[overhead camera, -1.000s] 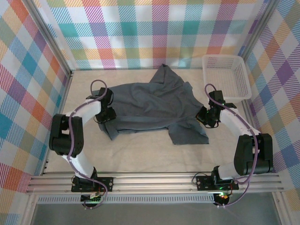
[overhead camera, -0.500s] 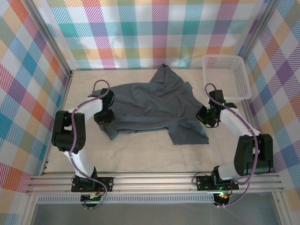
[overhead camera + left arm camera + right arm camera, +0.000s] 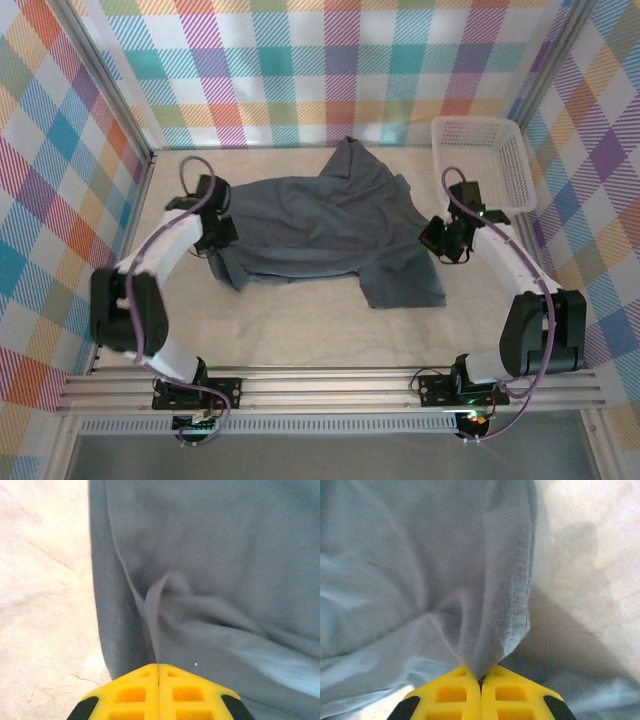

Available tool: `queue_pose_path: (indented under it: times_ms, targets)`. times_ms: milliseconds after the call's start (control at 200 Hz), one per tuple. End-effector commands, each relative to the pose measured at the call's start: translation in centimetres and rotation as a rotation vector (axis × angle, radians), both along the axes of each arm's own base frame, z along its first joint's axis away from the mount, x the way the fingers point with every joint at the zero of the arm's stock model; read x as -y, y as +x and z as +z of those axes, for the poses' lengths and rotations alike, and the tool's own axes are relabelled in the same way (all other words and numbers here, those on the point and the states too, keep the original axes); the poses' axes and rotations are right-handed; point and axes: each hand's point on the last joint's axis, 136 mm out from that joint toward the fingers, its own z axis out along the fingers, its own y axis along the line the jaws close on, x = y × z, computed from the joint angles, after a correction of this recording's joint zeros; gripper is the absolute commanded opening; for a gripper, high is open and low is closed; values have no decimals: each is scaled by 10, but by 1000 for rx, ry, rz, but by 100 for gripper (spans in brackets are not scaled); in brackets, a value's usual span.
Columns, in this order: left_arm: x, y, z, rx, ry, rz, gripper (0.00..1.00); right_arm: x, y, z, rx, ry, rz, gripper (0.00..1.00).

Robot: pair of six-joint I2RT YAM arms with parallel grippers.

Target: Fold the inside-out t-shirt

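**Now both tools have cloth pinched: the left has just clamped on**

The inside-out t-shirt (image 3: pixel 320 225) lies spread over the middle of the counter (image 3: pixel 300 330), nearer its far edge than its near one. It is plain dark slate-grey with no print. One point of cloth reaches toward the far edge, and a loose flap hangs toward the near edge on the right side. It is rumpled rather than flat, with soft ridges running across it, and no fold has been made yet.

The left tool (image 3: pixel 220 238) has changed in the last second. Its jaws stood partly apart and have now shut on the shirt's left edge. The arm has also swung outward toward the left edge of the counter, dragging that side a little. In the left wrist view, the left tool's (image 3: pixel 158 667) yellow fingers (image 3: pixel 130 695) meet, and a pleat of cloth (image 3: pixel 225 555) runs up from them beside the stitched hem.

The right tool (image 3: pixel 436 238) stays clamped on the right side. Its wrist view shows the tips (image 3: pixel 481 677) closed on a peak of hemmed cloth (image 3: pixel 420 555).

With both sides held, the shirt looks ready to be lifted or tensioned for a first fold.

A white mesh basket (image 3: pixel 500 190) sits at the far right corner, apart from the shirt.
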Motion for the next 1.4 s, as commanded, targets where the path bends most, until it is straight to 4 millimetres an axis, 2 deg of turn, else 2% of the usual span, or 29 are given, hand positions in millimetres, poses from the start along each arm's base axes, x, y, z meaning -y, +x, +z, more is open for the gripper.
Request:
queue_pose_path:
  times_ms: [0, 35, 75, 130, 205, 340, 525, 590, 625, 690, 770, 860, 900, 985, 1075, 1140, 1295, 1395]
  targets:
    - [-17, 11, 144, 450, -34, 44, 0, 3, 33, 105, 281, 7, -43, 0]
    - [-26, 9, 168, 537, -40, 68, 0, 7, 40, 126, 347, -12, -62, 0]
    - [-38, 9, 182, 581, -58, 103, 0, 14, 45, 140, 393, -50, -79, 0]
    - [-55, 12, 182, 578, -109, 151, 0, 26, 45, 143, 396, -102, -115, 0]
    - [-62, 15, 182, 571, -220, 166, 0, 31, 46, 143, 385, -101, -112, 0]
    - [-50, 19, 212, 689, -320, 80, 0, 28, 46, 161, 427, -70, -96, 0]
    - [-35, 15, 268, 823, -391, -1, 0, 21, 48, 212, 542, -32, -62, 0]
    - [-35, 13, 272, 825, -393, 3, 0, 15, 50, 223, 575, -9, -40, 0]
    - [-39, 12, 263, 784, -397, 49, 0, 13, 49, 223, 574, 6, -34, 0]
    - [-39, 9, 232, 658, -424, 103, 0, 6, 47, 217, 560, 38, -7, 0]
    - [-26, 2, 185, 516, -475, 122, 13, 3, 40, 194, 512, 58, -2, 0]
    - [6, -4, 134, 419, -519, 83, 24, 8, 26, 158, 432, 46, -32, 0]
    - [24, -5, 109, 361, -538, 53, 26, 10, 19, 141, 389, 43, -49, 0]
    - [65, -4, 71, 251, -525, -27, 29, 9, 7, 110, 317, 57, -60, 0]
    - [98, 9, 39, 178, -491, -81, 31, 4, -2, 85, 250, 92, -63, 0]
    - [112, 25, 18, 139, -471, -96, 32, 0, -5, 72, 215, 113, -57, 0]
    - [114, 68, -25, 93, -371, -113, 35, -1, -5, 64, 193, 112, -50, 0]
    - [115, 85, -45, 42, -327, -125, 37, -1, -3, 65, 190, 101, -44, 0]
